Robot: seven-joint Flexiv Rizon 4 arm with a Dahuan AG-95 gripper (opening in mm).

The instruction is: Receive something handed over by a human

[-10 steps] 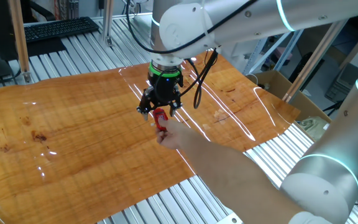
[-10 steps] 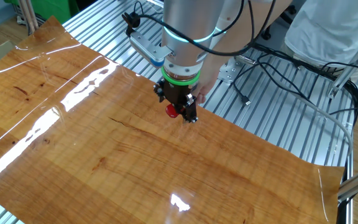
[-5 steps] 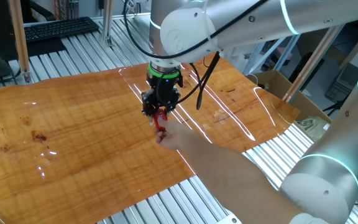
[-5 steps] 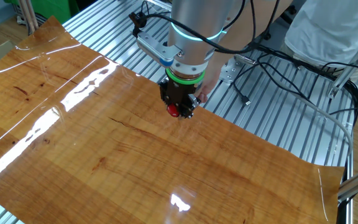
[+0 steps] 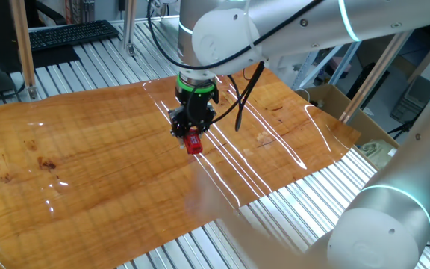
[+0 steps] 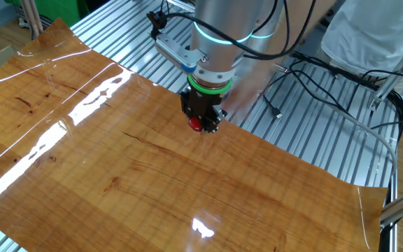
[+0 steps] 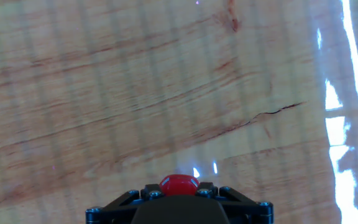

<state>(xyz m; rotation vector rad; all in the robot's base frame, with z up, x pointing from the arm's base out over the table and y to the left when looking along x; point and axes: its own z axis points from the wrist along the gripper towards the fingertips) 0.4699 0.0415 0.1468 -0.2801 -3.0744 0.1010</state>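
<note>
My black gripper [image 5: 192, 138] hangs over the wooden tabletop [image 5: 88, 164] and is shut on the small glossy red object [image 5: 193, 143], which sticks out below the fingers. In the other fixed view the gripper [image 6: 203, 124] holds the red object [image 6: 197, 124] well above the wood. In the hand view the red object [image 7: 179, 183] sits between the closed black fingers [image 7: 146, 194] at the bottom edge. The human's hand is gone from the gripper; only a faint blurred forearm [image 5: 275, 232] shows at the lower right, and a blurred arm [image 6: 285, 35] shows behind the robot.
A keyboard [image 5: 69, 33] lies on the slatted metal bench at the back left. A cardboard box [image 5: 334, 101] stands at the right. Cables [image 6: 313, 77] run over the metal slats beyond the wood. The lower part of my own arm stands at the lower right.
The human's hand has let go of the red object and is drawing back. My gripper, open a second ago, has closed on the red object and keeps it.
</note>
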